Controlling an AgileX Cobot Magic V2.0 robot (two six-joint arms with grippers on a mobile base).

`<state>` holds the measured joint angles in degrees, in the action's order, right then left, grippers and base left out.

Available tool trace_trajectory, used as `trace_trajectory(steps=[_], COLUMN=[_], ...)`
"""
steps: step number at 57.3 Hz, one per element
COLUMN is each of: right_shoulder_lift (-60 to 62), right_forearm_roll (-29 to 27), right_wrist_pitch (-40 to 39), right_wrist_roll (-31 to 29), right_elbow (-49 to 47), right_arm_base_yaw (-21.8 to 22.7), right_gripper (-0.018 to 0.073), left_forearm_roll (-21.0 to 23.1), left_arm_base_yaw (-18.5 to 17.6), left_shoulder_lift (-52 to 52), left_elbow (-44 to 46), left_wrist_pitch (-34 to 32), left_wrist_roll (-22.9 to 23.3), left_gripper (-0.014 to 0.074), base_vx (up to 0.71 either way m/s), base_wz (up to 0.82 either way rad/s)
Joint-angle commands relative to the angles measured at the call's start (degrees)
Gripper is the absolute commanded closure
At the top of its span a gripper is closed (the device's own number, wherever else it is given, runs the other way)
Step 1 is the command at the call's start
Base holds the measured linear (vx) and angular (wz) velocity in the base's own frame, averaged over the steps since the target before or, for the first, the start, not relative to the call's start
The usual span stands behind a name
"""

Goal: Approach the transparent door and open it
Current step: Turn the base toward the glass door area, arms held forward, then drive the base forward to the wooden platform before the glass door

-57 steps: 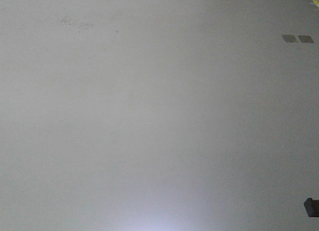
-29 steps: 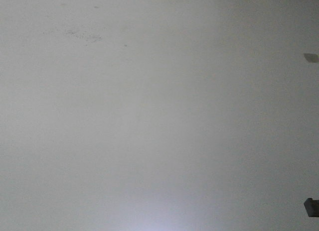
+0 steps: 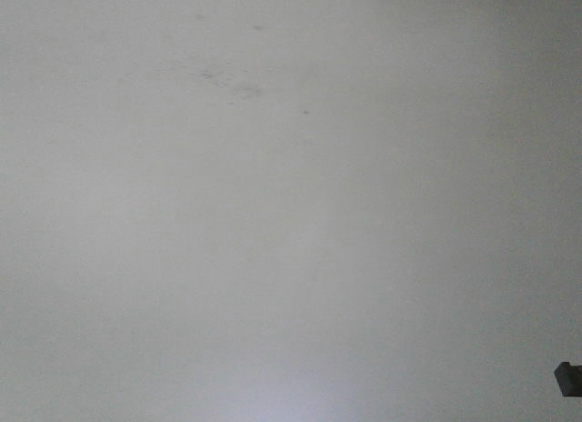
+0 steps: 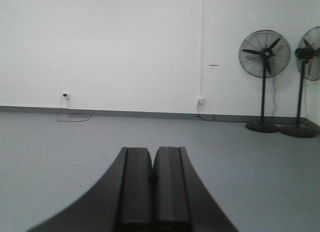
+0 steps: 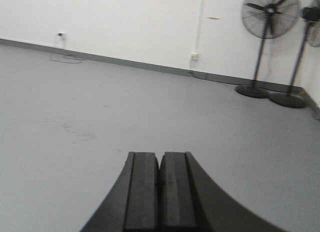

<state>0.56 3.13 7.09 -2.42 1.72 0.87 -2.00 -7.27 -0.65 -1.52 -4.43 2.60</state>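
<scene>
The transparent door is out of view in every view. My left gripper [image 4: 152,151] is shut with nothing between its dark pads, held low over bare grey floor and aimed at a white wall. My right gripper [image 5: 159,156] is likewise shut and holds nothing, pointing across the floor toward the same wall. The front-facing view shows only plain grey floor [image 3: 273,222] with faint scuff marks [image 3: 232,84].
Two black pedestal fans [image 4: 264,54] [image 4: 306,54] stand at the right by the white wall [image 4: 125,47]. A wall socket with a loose cable [image 4: 72,117] lies on the floor at the left, another socket [image 4: 200,100] near the middle. A small dark part [image 3: 568,378] sits at the front view's lower right.
The floor scuff marks have slid right and down in the front view, and two dark patches at the upper right have left the frame. The base is moving.
</scene>
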Motion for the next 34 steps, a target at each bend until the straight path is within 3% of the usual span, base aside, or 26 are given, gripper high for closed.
trace_trajectory(steps=[1,34], right_shoulder_lift=[0.8,0.8], right_forearm_roll=[0.2,0.2], right_wrist_pitch=[-5.0,-5.0], right_wrist_roll=[-0.1,-0.1], right_elbow=[0.7,0.7], right_arm_base_yaw=[0.2,0.2], right_gripper=[0.0567,0.0567], left_forearm_roll=[0.6,0.6], left_arm_base_yaw=[-0.2,-0.2], left_shoulder_lift=[0.4,0.4], left_elbow=[-1.8,-1.8], left_wrist_pitch=[-4.8,-4.8], left_wrist_roll=[0.4,0.4], left_gripper=[0.0602,0.0602], base_vx=[0.51,0.53], base_wz=[0.52,0.56])
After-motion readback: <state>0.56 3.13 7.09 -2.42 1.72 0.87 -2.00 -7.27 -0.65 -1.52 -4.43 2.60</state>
